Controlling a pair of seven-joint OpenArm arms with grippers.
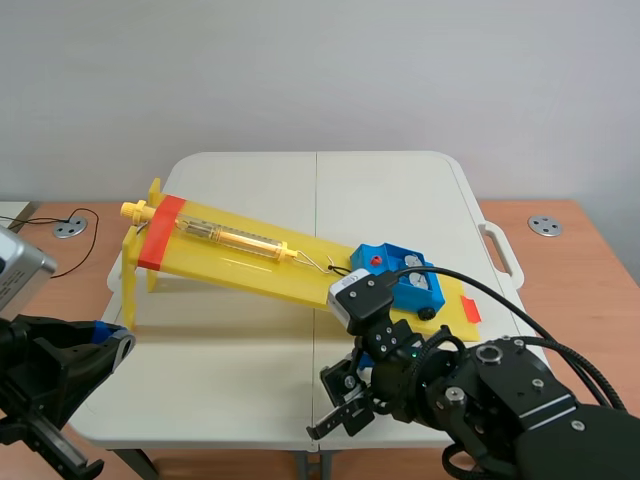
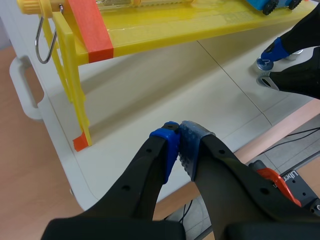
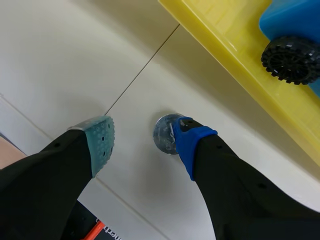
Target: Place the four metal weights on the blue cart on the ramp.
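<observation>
Two metal weights lie on the table (image 3: 60, 60) near its front edge, just off the low end of the ramp (image 3: 225, 30), where the blue cart (image 3: 295, 20) sits. The right gripper (image 3: 142, 137) stands open over one weight, its blue pad touching it. The left gripper (image 2: 179, 137), jaws closed on nothing, hangs by the table's front left corner.

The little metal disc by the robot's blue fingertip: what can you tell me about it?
The metal weight is a small round disc, silvery and shiny, lying flat on the white table beside the yellow ramp. The right gripper stands open over it. Its blue pad covers one edge, and whether it touches the disc cannot be told.
</observation>
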